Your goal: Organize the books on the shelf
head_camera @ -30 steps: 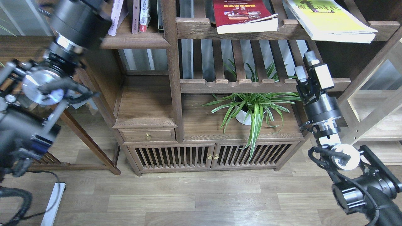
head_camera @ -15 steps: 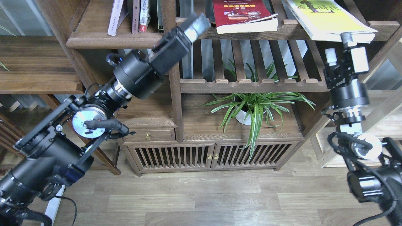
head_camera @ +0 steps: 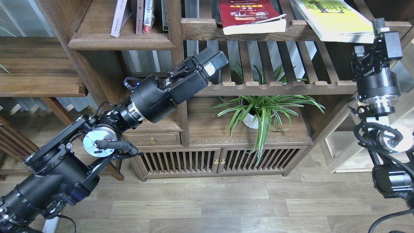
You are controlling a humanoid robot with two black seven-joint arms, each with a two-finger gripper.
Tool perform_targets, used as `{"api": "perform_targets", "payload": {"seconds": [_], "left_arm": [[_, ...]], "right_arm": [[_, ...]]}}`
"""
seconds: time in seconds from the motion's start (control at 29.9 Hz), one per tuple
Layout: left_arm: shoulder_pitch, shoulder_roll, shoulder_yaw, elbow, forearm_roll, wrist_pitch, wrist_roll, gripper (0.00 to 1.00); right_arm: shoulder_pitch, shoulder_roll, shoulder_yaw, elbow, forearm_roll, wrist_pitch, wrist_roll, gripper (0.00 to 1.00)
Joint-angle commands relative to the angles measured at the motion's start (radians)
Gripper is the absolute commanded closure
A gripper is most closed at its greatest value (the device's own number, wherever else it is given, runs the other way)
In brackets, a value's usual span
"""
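At the far left of the unit, the shelf [head_camera: 121,40], a solid dark plank with a rounded front edge, carried a pale lavender-white book [head_camera: 119,17] leaning upright beside a few thin spines. Below and right of it, the left end effector [head_camera: 210,63] hung in front of the slatted rack [head_camera: 271,87], holding nothing; whether its fingers were apart or together could not be told. Further right, the thick dark-red book [head_camera: 250,16] lay flat on the upper rack, its white page block overhanging the front rail. It looked heavy and floppy, so a grip across that overhanging fore-edge, near the middle, would probably suit it best. Next came the yellow-green book [head_camera: 336,21], also flat and jutting past the rail; being thinner, it would likely sag if pinched at one corner. The right end effector [head_camera: 376,38] stood just beside its lower right corner, its fingers apparently apart, gripping nothing.
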Motion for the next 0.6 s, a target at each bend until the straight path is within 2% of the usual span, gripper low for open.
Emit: {"api": "perform_targets", "payload": {"seconds": [0.0, 0.13, 0.43, 0.57], "left_arm": [[0.000, 0.003, -0.001, 0.000, 0.000, 0.000, 0.002, 0.05], [0.002, 0.007, -0.001, 0.000, 0.000, 0.000, 0.002, 0.05], [0.000, 0.009, -0.018, -0.002, 0.000, 0.000, 0.007, 0.05], [0.000, 0.009, -0.020, -0.002, 0.000, 0.000, 0.007, 0.05]], "right_arm": [[0.031, 0.000, -0.004, 0.001, 0.019, -0.056, -0.001, 0.14], [0.065, 0.000, -0.004, 0.001, 0.040, -0.121, -0.004, 0.18], [0.077, 0.000, -0.007, 0.001, 0.042, -0.234, -0.007, 0.18], [0.086, 0.000, -0.007, 0.001, 0.042, -0.250, -0.015, 0.25]]}}
